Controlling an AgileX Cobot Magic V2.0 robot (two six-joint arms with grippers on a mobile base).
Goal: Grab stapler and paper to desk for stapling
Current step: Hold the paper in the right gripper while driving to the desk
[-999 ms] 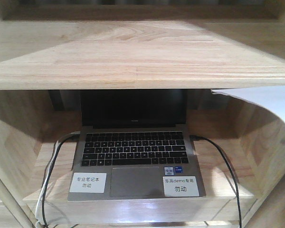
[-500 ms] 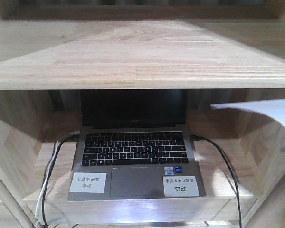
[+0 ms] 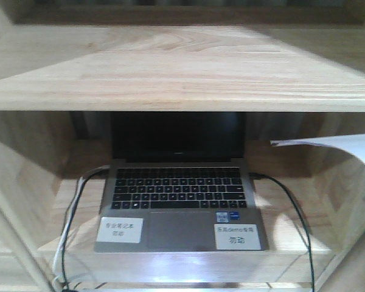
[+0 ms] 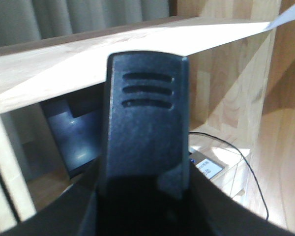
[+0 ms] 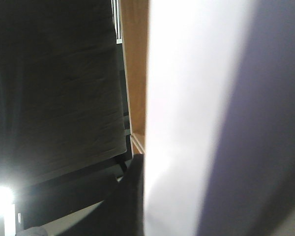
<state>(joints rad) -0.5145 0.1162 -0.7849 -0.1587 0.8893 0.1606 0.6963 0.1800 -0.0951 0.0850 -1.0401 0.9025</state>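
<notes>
**Base:** Left arm, what are you holding?

**Me:** Left wrist camera, very close in. The small black plastic wedge-shaped stapler (image 4: 145, 113) stands upright dead centre, with three moulded grooves near its top facing my lens. Its foot sinks into the dark body of the left gripper (image 4: 142, 214). I read that claw as pinched on the stapler, though the pads are lost in shadow.

**Base:** Where does it sit against the furniture?

**Me:** In the air in front of the light wooden shelf unit (image 3: 170, 73). The edge of the shelf board runs behind the stapler's top.

**Base:** And the sheet?

**Me:** The plain white rectangular sheet of paper (image 3: 344, 151) enters from the right edge of the front view, beside the lower compartment. Its free corner points left and its body curls downward, clear of everything in there. On the right wrist camera it fills the right half of the frame, washed out by glare. The right gripper (image 5: 133, 196) shows only as one dark shape pressed to the sheet's near edge. I take it as clamped on the paper, with the other finger hidden.

**Base:** Anything else?

**Me:**
- An open silver-grey laptop (image 3: 181, 194) with black keys and a dark screen sits in the lower compartment.
- Two small white printed labels sit on its palm rest, one on the left (image 3: 121, 230) and one on the right (image 3: 237, 236).
- A black cable (image 3: 292, 207) leaves its right side.
- White and black cables (image 3: 70, 207) loop down from its left side.
</notes>
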